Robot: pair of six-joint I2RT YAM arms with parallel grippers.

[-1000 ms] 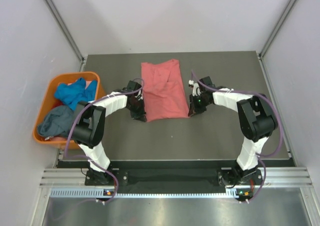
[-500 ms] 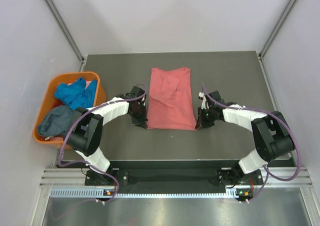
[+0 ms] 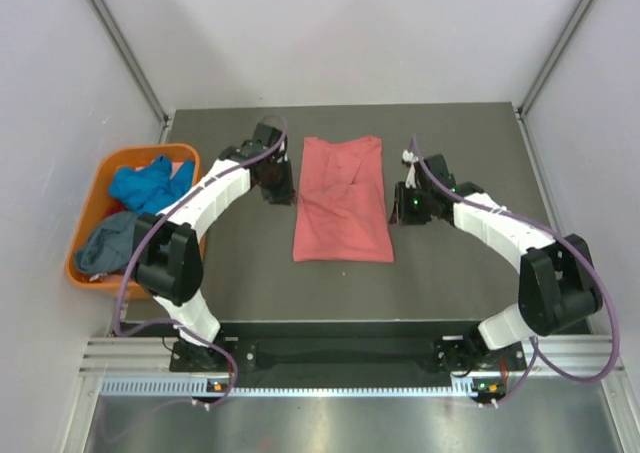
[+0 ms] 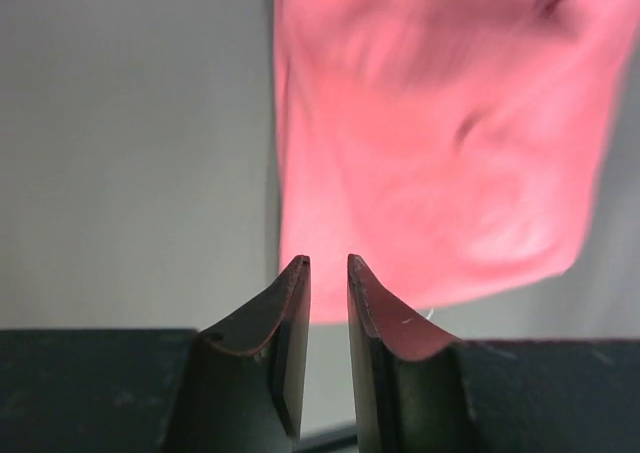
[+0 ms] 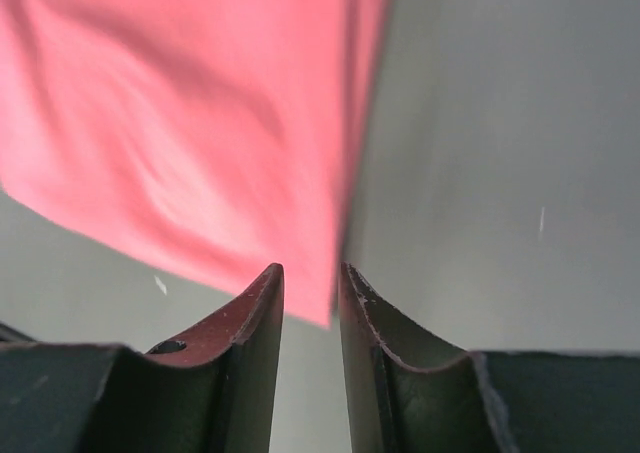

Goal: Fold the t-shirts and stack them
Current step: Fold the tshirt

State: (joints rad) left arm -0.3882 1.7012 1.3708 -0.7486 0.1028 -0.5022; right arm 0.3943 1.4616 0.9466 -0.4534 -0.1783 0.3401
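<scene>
The salmon-pink t-shirt (image 3: 342,201) lies folded into a long flat rectangle in the middle of the table. My left gripper (image 3: 282,193) hovers just off the shirt's left edge, jaws slightly apart and empty (image 4: 328,263); the pink cloth (image 4: 430,143) lies beyond the tips. My right gripper (image 3: 402,211) hovers just off the shirt's right edge, jaws also slightly apart and empty (image 5: 310,270), with pink cloth (image 5: 190,123) ahead and left. The bright blue t-shirt (image 3: 148,186) and the slate grey-blue t-shirt (image 3: 112,241) lie crumpled in the tub.
The orange plastic tub (image 3: 120,157) stands on the table at its left edge. The dark table (image 3: 460,283) is bounded by white walls at the back and sides, with metal rails in the back corners.
Both grippers dragged the pink shirt toward the near edge and straightened it, then let go. They have since moved away from it toward the back, the left arm farthest.
</scene>
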